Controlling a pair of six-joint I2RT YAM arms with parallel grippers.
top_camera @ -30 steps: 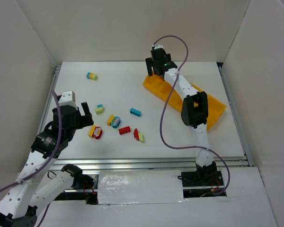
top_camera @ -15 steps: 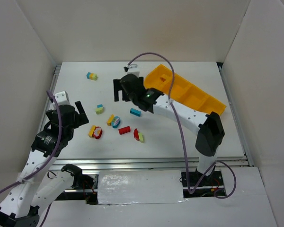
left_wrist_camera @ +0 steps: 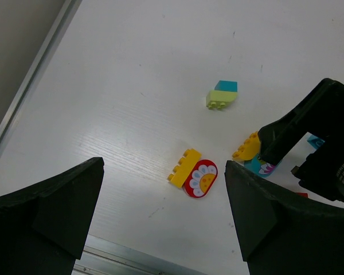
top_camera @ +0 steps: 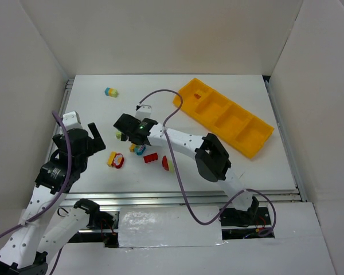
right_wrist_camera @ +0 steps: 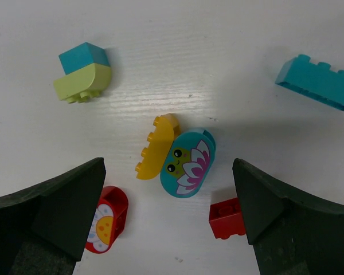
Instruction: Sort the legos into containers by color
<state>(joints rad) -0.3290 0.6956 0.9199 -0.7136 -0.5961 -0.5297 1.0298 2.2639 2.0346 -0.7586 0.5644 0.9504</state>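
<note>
Your right gripper, fingers spread wide, hangs over the yellow-and-teal clump — its long axis lies nearly square to the closing line, so drop straight down.

Below the right gripper, between its fingers, lies the yellow-and-teal plastic brick pair; the small red plastic brick lies just beside one finger.

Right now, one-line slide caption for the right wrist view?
Open right gripper above a yellow-and-teal flower clump; teal-green clump and teal brick lie beyond.
</note>
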